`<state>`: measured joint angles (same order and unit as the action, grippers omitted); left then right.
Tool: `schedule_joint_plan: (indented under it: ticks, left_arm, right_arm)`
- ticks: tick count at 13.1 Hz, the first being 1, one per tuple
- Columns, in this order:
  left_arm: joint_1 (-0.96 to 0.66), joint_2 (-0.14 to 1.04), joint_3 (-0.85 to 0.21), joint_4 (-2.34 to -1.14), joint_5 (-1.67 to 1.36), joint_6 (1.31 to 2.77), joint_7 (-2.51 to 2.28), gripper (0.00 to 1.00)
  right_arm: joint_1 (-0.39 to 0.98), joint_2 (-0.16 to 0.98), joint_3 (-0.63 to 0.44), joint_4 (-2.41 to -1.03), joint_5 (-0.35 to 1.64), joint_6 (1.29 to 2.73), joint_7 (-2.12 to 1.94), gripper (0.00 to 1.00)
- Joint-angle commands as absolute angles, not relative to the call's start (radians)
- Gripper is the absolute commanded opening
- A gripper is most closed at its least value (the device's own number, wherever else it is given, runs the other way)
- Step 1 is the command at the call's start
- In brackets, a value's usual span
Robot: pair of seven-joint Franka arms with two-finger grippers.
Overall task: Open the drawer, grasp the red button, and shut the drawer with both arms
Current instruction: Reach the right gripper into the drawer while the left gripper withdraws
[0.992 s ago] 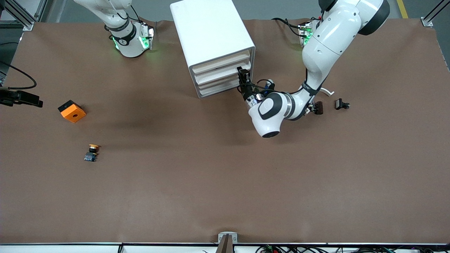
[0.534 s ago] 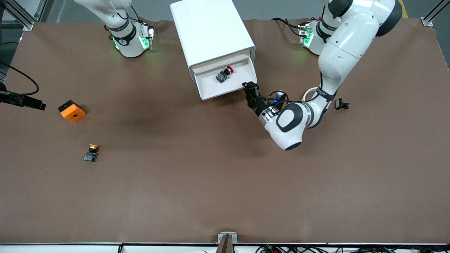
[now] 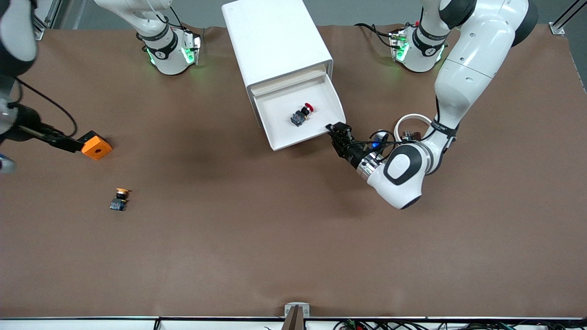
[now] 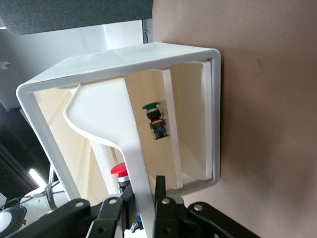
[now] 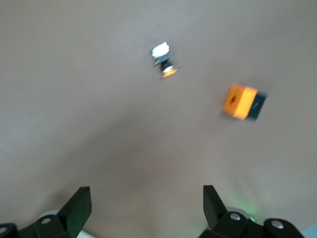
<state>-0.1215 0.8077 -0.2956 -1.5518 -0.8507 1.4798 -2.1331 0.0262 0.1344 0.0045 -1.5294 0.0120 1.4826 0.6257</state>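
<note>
L jaws on drawer (image 3: 300, 137) front, button (image 3: 301, 114) inside

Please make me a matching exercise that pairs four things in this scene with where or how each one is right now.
Things:
1. red-capped button
2. orange-capped button
3. left gripper
4. right gripper

Places or states:
A. open, up over bare table
B. lying in the pulled-out drawer
C. shut on the drawer's front edge
D. lying on the table, nearer the front camera than the orange cube

Pairs: 1-B, 2-D, 3-C, 4-A
</note>
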Motion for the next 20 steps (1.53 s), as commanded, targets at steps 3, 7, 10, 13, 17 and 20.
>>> schedule_joint_plan:
  ticks: [3, 7, 10, 13, 17, 20]
  left_arm:
    - [-0.115, 0.799, -0.298, -1.532, -0.887, 1.471, -2.118, 0.69]
    - [-0.117, 0.798, -0.296, -1.523, -0.87, 1.486, -2.109, 1.0]
    - [-0.114, 0.784, -0.296, -1.514, -0.795, 1.503, -2.024, 1.0]
    - [-0.11, 0.773, -0.296, -1.471, -0.712, 1.505, -1.883, 1.0]
    - [-0.109, 0.744, -0.295, -1.47, -0.539, 1.523, -1.498, 1.0]
    - [-0.104, 0.72, -0.29, -1.474, -0.414, 1.603, -1.249, 1.0]
  right_arm:
    - [0.205, 0.143, -0.002, -1.511, 0.078, 1.477, 0.865, 1.0]
    - [0.374, 0.147, -0.002, -1.545, 0.084, 1.566, 1.131, 1.0]
    - [0.526, 0.176, -0.002, -1.592, 0.13, 1.694, 1.346, 1.0]
    - [0.638, 0.248, -0.002, -1.586, 0.135, 1.796, 1.471, 1.0]
    - [0.733, 0.281, -0.002, -1.58, 0.135, 1.848, 1.558, 1.0]
    - [0.816, 0.314, -0.003, -1.58, 0.118, 1.853, 1.603, 1.0]
